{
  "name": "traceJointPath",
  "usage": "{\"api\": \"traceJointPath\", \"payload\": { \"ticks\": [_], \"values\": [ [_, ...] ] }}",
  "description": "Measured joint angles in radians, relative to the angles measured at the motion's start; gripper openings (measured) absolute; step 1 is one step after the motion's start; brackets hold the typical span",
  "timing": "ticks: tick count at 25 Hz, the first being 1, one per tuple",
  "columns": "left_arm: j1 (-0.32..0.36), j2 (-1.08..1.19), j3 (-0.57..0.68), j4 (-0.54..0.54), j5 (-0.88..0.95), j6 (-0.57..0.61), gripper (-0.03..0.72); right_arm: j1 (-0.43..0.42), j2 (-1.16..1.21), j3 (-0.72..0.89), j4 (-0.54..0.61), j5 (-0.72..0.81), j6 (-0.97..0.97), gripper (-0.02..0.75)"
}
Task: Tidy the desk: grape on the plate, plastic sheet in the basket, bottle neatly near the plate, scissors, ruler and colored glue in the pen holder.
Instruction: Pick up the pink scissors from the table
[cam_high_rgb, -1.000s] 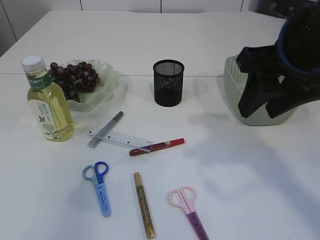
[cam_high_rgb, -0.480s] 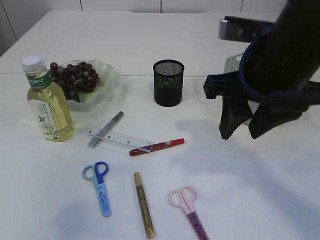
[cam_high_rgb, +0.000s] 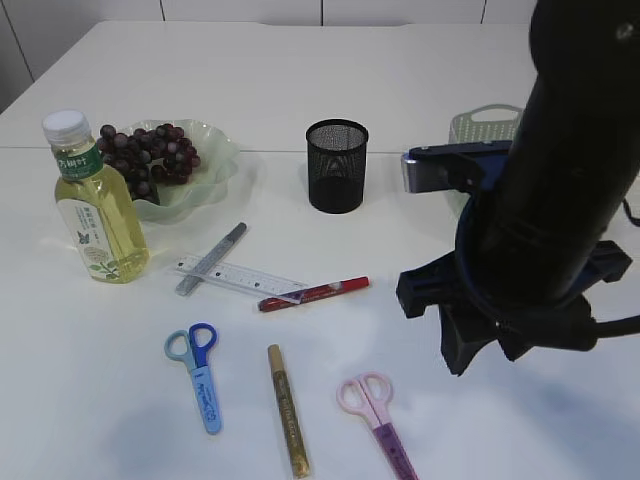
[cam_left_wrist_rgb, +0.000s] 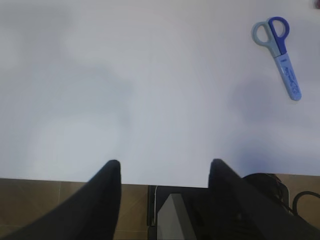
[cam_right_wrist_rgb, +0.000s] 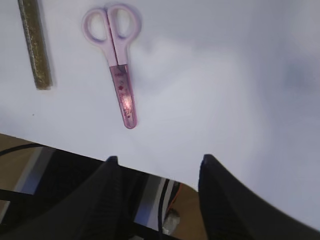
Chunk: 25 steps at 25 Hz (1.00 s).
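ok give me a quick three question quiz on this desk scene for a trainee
1. True or false: the pen holder already has scissors in it.
2. Which scissors lie nearest the right claw? A) blue scissors B) pink scissors C) neither is in view
3. Fill in: the grapes sit on the ____ beside the bottle.

Key: 1 false, the scissors are on the table and nothing sticks out above the holder's rim. 2 B, they show in the right wrist view just ahead of the open claw. 3 plate.
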Motion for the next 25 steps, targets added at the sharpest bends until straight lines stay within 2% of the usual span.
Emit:
{"api": "traceJointPath", "payload": {
  "ticks": [4,10,17,25],
  "values": [
    [0.000,0.000,0.000,-0.005,0.000,0.000,0.405,0.004,0.061,0.001,0.007,-0.047,-0.037,0.405],
    [0.000,0.000,0.000,-0.031,0.000,0.000,0.401,0.060,0.150,0.001,0.015,-0.115,-0.059,0.405],
    [0.000,0.000,0.000,-0.031,0.002,0.000,0.400,0.068,0.206,0.001,0.021,-0.180,-0.060,0.405],
    [0.000,0.000,0.000,-0.031,0.002,0.000,0.396,0.104,0.260,0.001,0.029,-0.209,-0.054,0.405]
  ]
}}
